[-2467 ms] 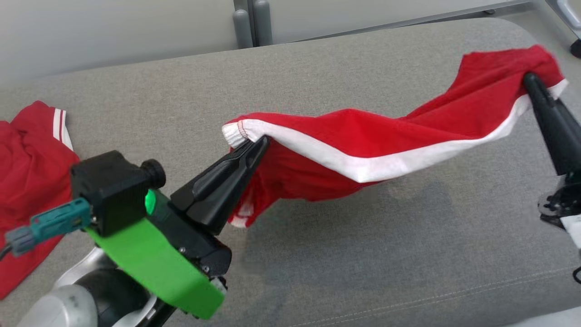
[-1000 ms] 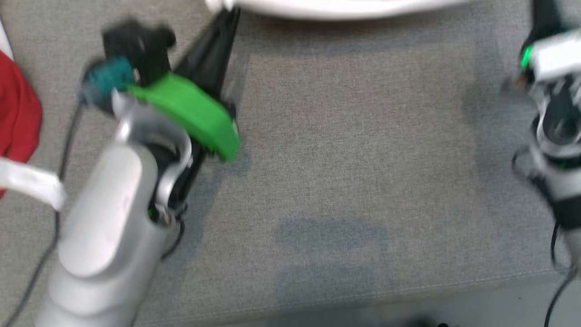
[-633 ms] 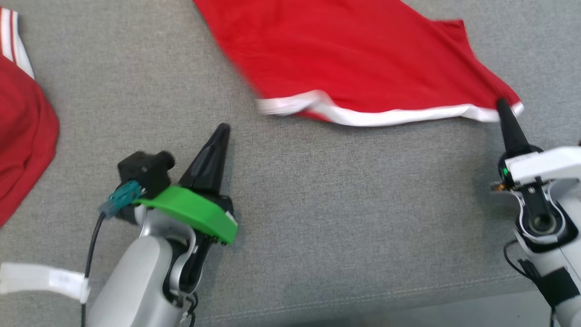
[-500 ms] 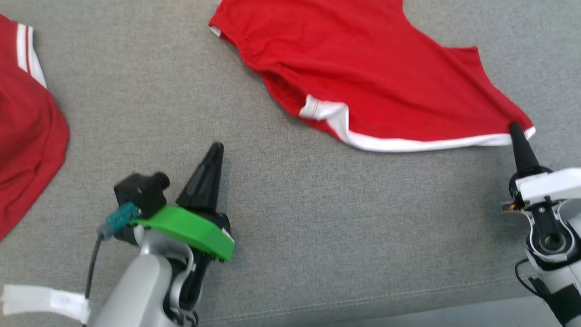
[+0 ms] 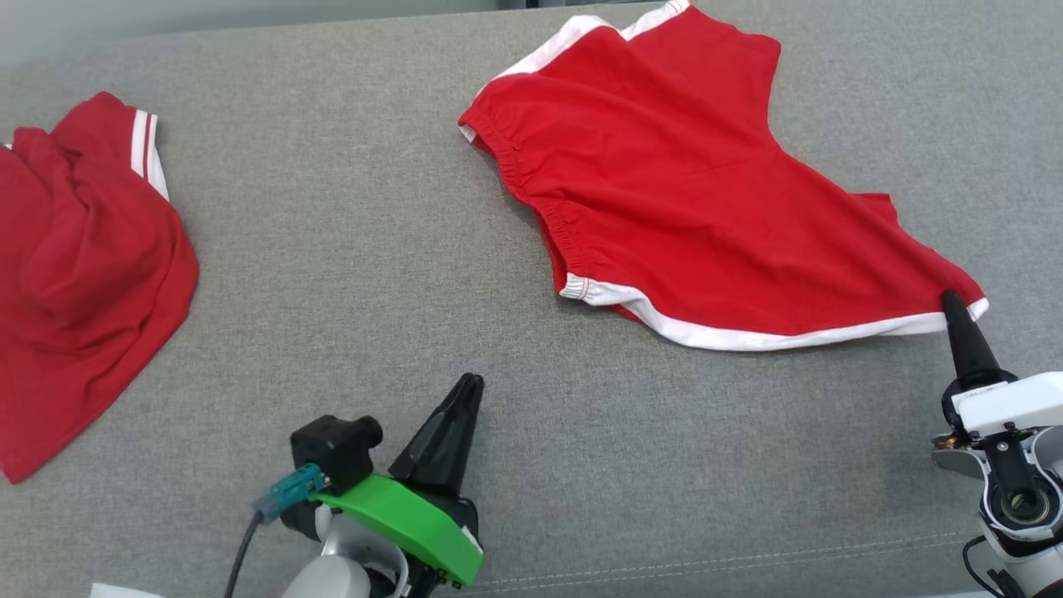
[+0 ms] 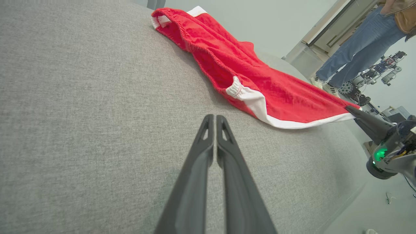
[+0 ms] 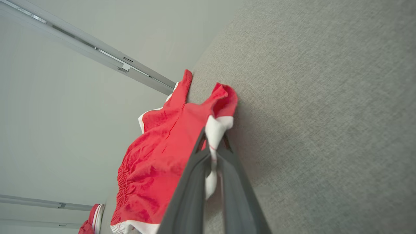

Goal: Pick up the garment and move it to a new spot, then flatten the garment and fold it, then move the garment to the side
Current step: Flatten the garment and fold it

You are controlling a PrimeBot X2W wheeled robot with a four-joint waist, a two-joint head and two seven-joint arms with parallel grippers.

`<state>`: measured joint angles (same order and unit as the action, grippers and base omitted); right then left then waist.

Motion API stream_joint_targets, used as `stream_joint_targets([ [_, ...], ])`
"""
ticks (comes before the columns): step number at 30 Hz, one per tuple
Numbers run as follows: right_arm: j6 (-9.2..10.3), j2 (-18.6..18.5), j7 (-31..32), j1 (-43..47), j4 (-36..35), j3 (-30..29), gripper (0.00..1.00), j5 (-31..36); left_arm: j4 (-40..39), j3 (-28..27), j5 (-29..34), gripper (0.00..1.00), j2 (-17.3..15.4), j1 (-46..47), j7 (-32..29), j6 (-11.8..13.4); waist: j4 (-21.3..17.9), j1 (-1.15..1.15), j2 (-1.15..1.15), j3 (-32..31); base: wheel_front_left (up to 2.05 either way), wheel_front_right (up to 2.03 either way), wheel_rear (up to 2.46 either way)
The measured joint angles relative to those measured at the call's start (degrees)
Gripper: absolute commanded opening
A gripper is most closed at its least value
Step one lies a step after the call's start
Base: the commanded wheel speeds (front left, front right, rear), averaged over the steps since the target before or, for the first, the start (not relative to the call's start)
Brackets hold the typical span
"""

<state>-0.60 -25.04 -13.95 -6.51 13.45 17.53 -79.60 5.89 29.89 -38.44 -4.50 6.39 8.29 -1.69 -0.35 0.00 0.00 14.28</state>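
The red shorts are lying spread across the far right part of the grey fabric-covered worktop, their far white-trimmed corner reaching close to the worktop's back edge. The gathered waistband is running diagonally along their left side, and the white hem is trailing along the near side toward the right.

The right pincer is clamping the near right corner of that hem. In the right wrist view the white trim is bunching between its closed fingers, and the cloth is drawing to a point there. The left pincer is holding nothing, its two fingers pressed together over bare fabric, well apart from the waistband's near corner, as the left wrist view is also showing.

A second red garment is lying crumpled at the far left edge. Between it and the shorts a broad stretch of worktop is lying open, and another bare band is running between the hem and the stitched seam along the front edge.

Beyond the worktop's right end, a person in jeans is standing on the floor.
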Motion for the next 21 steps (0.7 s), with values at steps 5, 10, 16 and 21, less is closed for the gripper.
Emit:
stream_joint_targets([
  [5,0.00,0.2,-0.2,0.0,-1.2,0.1,0.00,0.2,0.3,2.0,3.5,1.00,-0.3,2.7,-0.3,-0.6,0.2,0.00,0.00,-0.8,0.00,0.00,0.00],
  [10,0.00,0.7,-0.2,-0.1,-2.5,1.1,0.00,1.3,1.5,4.4,6.7,1.00,-0.8,7.8,-2.0,-1.7,-0.8,0.00,0.00,-0.4,0.00,0.00,0.00],
  [16,0.00,1.4,-0.2,-1.7,-3.7,2.0,0.00,1.9,4.2,6.3,8.4,1.00,-0.3,14.8,-5.1,-2.4,-2.2,0.00,0.00,1.0,0.00,0.00,0.00],
  [21,-0.05,2.1,-0.1,-3.4,-4.2,2.8,0.00,2.1,8.6,7.1,8.5,1.00,0.0,18.3,-8.3,-2.4,-3.8,0.00,0.00,2.5,0.00,0.00,0.00],
])
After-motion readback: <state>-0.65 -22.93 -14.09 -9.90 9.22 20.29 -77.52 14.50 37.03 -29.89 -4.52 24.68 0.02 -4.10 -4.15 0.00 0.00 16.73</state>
